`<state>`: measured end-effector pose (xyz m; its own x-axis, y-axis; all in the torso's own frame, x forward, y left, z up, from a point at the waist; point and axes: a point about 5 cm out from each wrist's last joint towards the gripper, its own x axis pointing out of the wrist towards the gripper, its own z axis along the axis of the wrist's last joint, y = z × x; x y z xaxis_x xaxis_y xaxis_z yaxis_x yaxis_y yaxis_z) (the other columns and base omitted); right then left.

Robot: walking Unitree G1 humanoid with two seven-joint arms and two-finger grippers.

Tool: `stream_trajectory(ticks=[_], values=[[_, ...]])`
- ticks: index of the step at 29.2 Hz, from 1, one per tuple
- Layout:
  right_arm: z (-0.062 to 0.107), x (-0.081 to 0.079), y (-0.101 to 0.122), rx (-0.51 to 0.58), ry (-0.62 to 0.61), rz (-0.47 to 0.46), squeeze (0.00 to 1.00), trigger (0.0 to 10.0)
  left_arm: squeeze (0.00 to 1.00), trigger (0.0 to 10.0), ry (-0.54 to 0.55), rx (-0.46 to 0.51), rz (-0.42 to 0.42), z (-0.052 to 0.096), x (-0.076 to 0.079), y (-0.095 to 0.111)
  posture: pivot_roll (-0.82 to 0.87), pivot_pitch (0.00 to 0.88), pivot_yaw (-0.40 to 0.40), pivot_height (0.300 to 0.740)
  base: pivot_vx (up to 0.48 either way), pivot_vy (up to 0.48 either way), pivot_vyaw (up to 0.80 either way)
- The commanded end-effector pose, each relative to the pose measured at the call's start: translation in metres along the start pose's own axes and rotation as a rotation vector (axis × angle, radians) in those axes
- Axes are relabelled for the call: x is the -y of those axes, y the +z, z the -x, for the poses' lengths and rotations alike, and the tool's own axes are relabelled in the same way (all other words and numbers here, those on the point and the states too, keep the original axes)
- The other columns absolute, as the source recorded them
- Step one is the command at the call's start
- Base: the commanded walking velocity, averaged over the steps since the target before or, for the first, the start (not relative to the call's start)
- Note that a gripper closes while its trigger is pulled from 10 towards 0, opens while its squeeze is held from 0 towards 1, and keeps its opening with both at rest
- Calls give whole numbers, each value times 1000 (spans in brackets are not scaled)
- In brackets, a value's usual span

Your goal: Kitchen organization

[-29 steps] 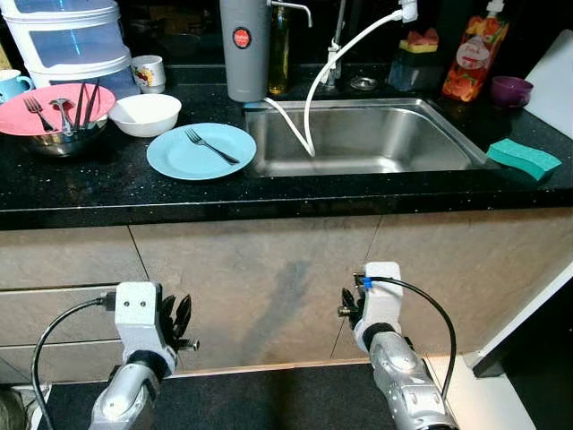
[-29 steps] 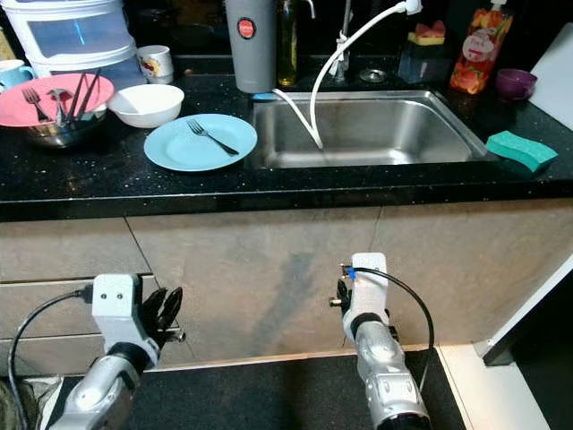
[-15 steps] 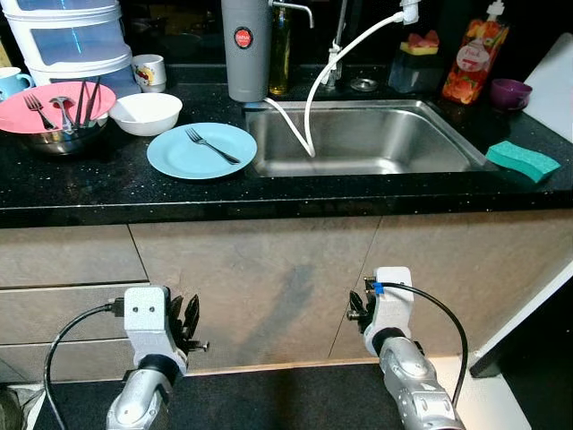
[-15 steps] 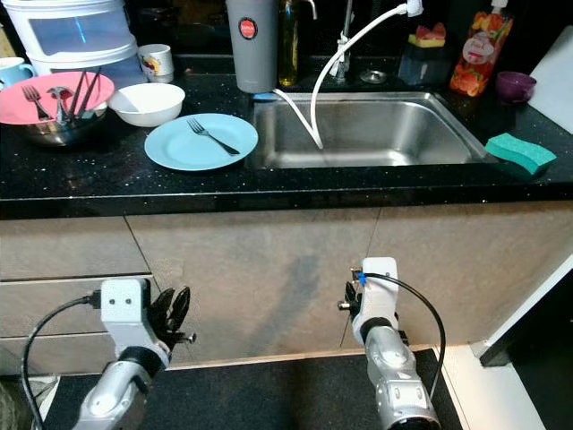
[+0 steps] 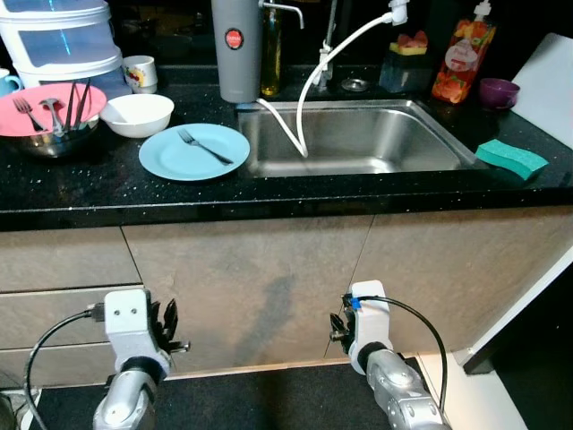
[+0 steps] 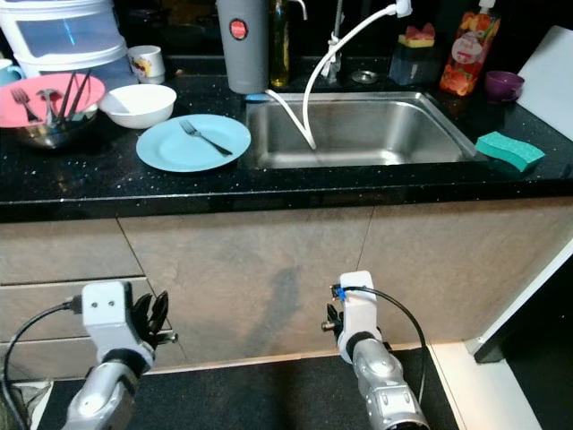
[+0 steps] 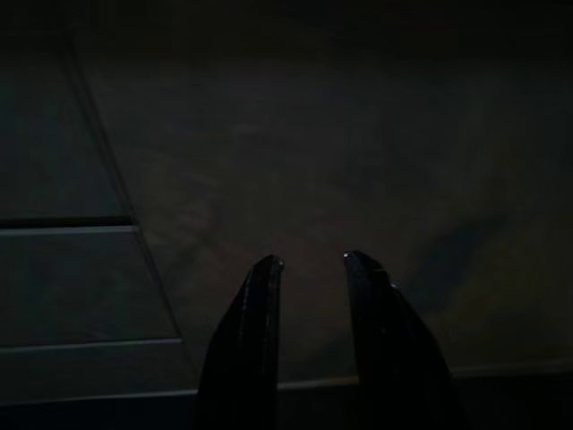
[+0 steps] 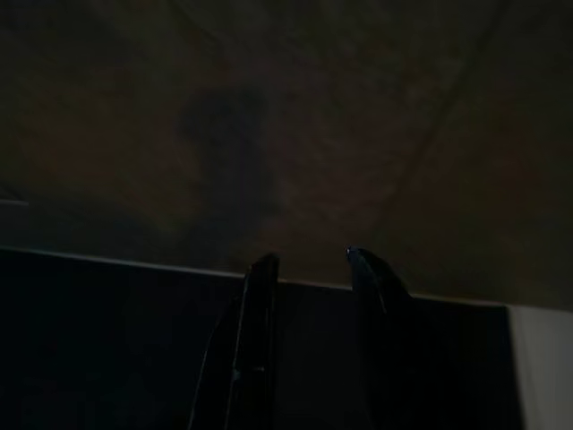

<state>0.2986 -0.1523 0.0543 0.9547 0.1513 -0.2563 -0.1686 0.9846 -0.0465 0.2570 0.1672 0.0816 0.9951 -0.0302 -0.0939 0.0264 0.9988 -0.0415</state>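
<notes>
**Arms sinking low while the dishes wait on the counter**

Both arms are now hanging lower than a second ago, so no reach is beginning. The left gripper (image 7: 309,262) and right gripper (image 8: 309,258) are each showing a narrow gap, holding nothing. The blue plate (image 5: 192,152) with its fork (image 5: 204,146) is lying at 9 o'clock of the sink (image 5: 358,139). Both wrist views are too dim to read beyond the cabinet fronts.

No legible text, red round label on grey dispenser (image 5: 235,39) unreadable; orange bottle (image 5: 461,56) print unreadable
</notes>
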Motion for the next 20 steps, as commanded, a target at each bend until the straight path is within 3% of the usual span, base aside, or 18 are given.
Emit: stream_trajectory(ticks=[1,4,8,13,16,18,20], values=[[3,1,4,-14,16,17,0,10000,0,10000,-38,-46,-41,-3,9,-6,-76,68,-55,740,0,0,0],[3,-3,20,60,48,14,0,10000,0,10000,-78,-4,-36,-5,19,7,-87,38,-33,740,0,0,0],[5,-1,30,111,39,-1,0,10000,0,10000,-84,30,-6,-5,20,16,-78,44,-36,740,0,0,0],[11,3,50,211,49,-27,0,10000,0,10000,-41,25,-26,-4,12,16,-65,47,-23,740,0,0,0],[20,-3,68,265,100,-60,0,10000,0,10000,11,42,-26,-1,3,20,-65,54,-14,740,0,0,0],[26,-11,69,265,130,-3,0,10000,0,10000,23,69,-39,1,0,24,-71,50,-6,740,0,0,0],[27,-17,56,229,133,43,0,10000,0,10000,48,79,-23,4,-5,25,-66,36,-12,740,0,0,0]])
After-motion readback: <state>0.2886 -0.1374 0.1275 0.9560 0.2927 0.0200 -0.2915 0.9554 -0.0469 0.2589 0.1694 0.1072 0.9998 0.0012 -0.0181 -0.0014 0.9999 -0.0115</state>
